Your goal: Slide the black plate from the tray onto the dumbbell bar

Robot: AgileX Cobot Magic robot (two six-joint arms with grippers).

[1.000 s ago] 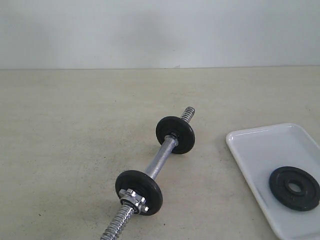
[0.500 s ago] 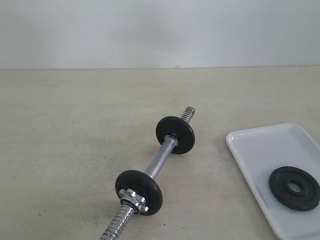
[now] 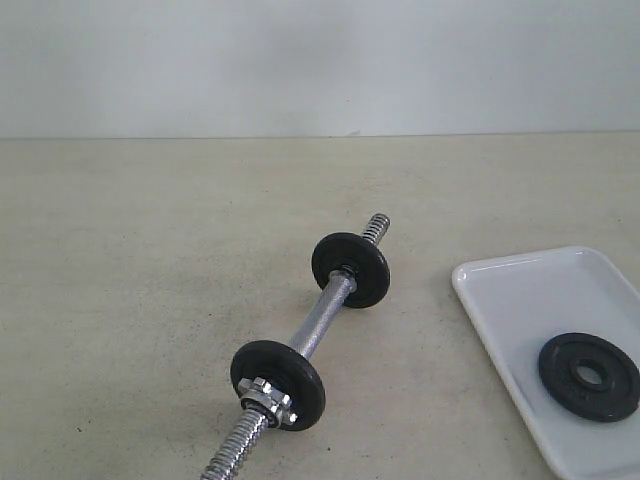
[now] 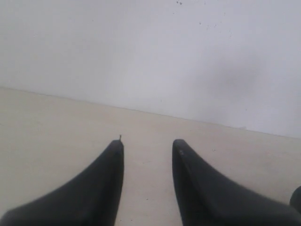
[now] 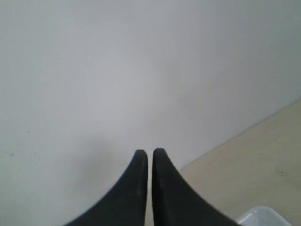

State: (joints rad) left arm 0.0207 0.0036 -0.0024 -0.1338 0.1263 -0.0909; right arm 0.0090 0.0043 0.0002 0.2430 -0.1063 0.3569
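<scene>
Over on the right of the beige tabletop (image 3: 150,300), the small round matte-black iron plate (image 3: 589,376) is lying flat inside the glossy white rectangular tray (image 3: 520,300). Honestly, nothing is changing over the last second: plate, tray and the short chrome steel dumbbell bar (image 3: 325,320) are all sitting exactly where they were, and neither arm is showing up in the exterior view. So I'm reading this as the job not getting going yet, with the pickup not begun.

Meanwhile the left gripper (image 4: 148,142) is hanging over bare table with its fingers parted partway, holding nothing. And the right gripper (image 5: 149,151) is pointing at the pale wall (image 5: 141,70), fingers pressed together with nothing between them.

Already riding on the bar are a far disc (image 3: 350,269) and a near disc (image 3: 278,384). With a silver nut collar (image 3: 268,395) sitting tight against the near one, that end is looking blocked. Past the other disc the far threaded end (image 3: 376,228) is poking out bare, so I'm guessing that's the way in.
</scene>
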